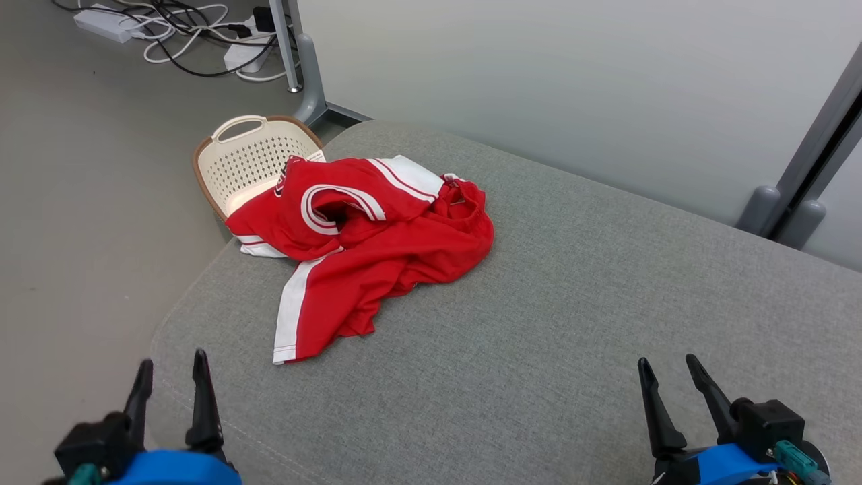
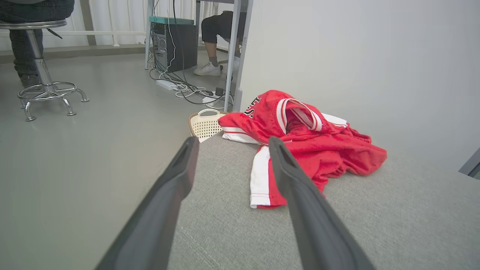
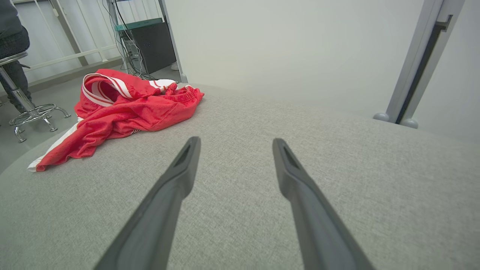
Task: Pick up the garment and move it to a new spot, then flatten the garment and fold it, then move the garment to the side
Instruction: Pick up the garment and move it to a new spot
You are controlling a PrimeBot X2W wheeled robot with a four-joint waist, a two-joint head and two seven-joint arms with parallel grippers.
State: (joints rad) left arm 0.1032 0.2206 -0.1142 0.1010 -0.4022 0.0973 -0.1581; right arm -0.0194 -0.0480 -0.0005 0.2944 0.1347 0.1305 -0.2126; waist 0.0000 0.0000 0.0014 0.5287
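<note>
Two tools hover above the near edge, each with its fingers apart and holding nothing: the left tool [image 1: 172, 360] at the near-left corner of the grey padded surface [image 1: 572, 303]; past it a cream basket [image 1: 249, 158] on the floor; just beside that, the crumpled red-and-white garment [image 1: 377, 256] on the surface's far-left part, its long axis running from a white-striped hem near-left towards the far right; the right tool [image 1: 668, 360] well apart, near-right. The left arm looks nearer, the hem pointing towards it.
</note>
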